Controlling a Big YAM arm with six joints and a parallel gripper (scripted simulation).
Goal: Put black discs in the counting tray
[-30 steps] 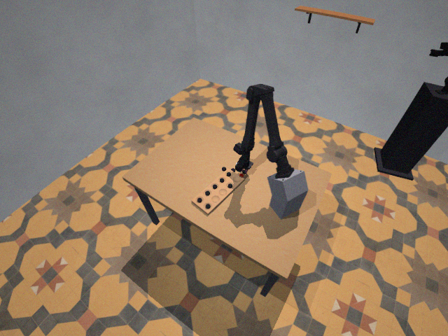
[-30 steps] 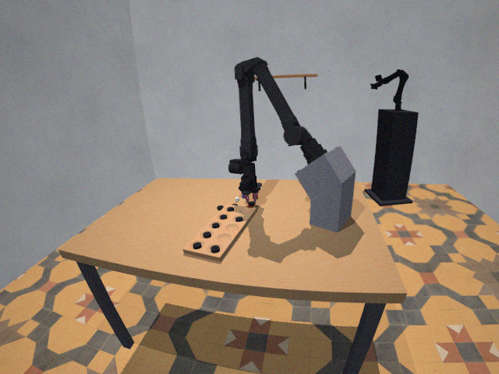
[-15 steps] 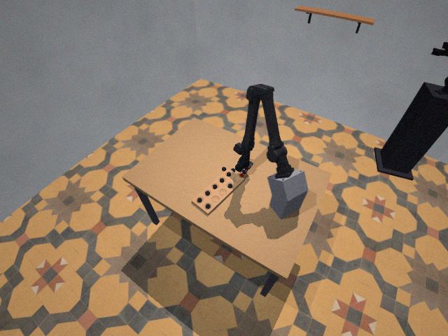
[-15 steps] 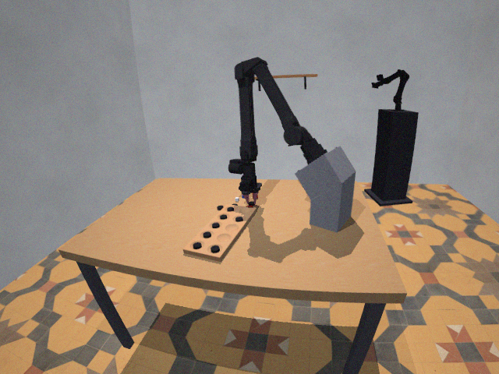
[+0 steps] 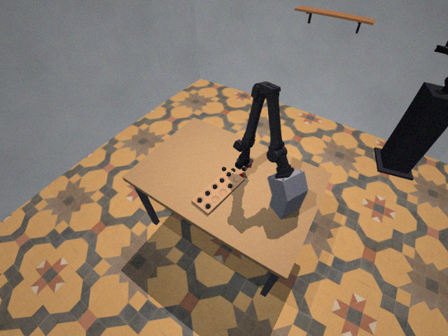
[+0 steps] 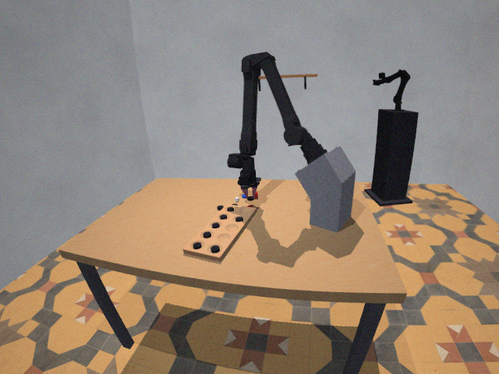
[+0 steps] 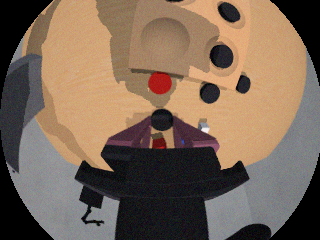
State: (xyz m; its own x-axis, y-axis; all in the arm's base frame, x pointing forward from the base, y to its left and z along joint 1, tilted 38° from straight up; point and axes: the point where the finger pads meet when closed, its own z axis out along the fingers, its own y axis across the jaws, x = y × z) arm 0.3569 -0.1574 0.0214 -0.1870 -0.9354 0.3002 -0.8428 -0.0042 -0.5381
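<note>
The wooden counting tray (image 5: 222,199) (image 6: 201,255) (image 7: 200,10) lies flat on the table with several black discs in its pockets. The pocket (image 7: 166,40) at the end nearest the arm is empty. My gripper (image 5: 245,166) (image 6: 250,197) (image 7: 162,119) is low over the table just past that end of the tray. It is shut on a black disc (image 7: 162,118) (image 6: 250,198). A red disc (image 7: 160,83) (image 5: 241,175) (image 6: 252,206) lies on the table between the held disc and the tray. Two loose black discs (image 7: 210,92) (image 7: 243,83) lie on the table beside the tray's corner.
A small white piece (image 7: 204,126) (image 6: 236,199) lies on the table by the fingers. The arm's grey base (image 5: 287,193) (image 6: 330,193) stands on the table to the right of the tray. A black pedestal (image 5: 412,134) (image 6: 393,154) stands on the floor beyond the table.
</note>
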